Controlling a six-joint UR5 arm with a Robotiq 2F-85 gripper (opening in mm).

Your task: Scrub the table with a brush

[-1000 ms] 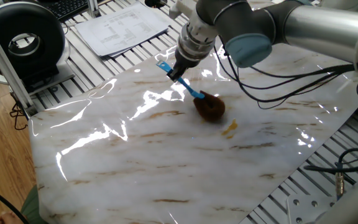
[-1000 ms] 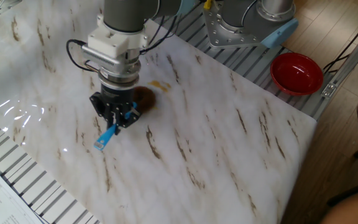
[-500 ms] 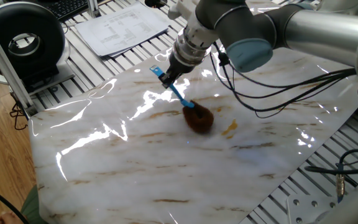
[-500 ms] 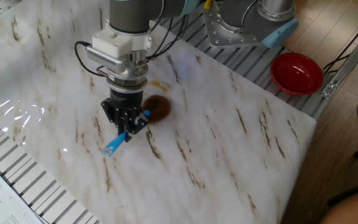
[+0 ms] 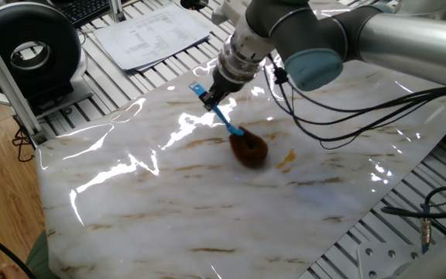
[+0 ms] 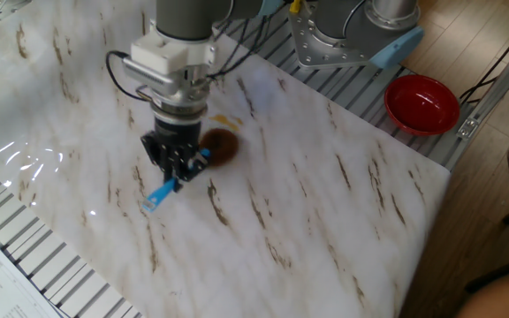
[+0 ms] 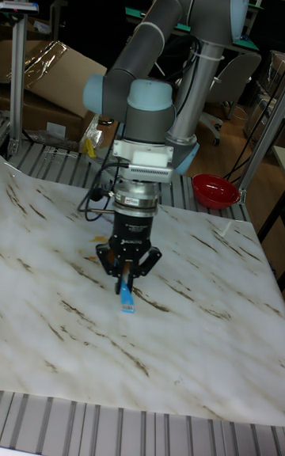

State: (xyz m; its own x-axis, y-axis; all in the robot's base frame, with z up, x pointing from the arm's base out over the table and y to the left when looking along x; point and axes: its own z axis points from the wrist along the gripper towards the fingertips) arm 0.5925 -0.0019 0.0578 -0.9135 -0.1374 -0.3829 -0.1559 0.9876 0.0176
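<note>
Marble-patterned surface (image 5: 130,194) is being scrubbed near its middle, where one brush (image 5: 242,143) is lying head-down just beside one orange-brown stain (image 5: 286,160). Its blue handle is being grasped by the jaws of the single gripper (image 5: 217,91). Steady downward pressure should probably be kept, and strokes carried across the stain. One red bowl (image 6: 422,102) is being left aside.

Hand (image 6: 177,167) clamped, pointing down, arm bent.
</note>
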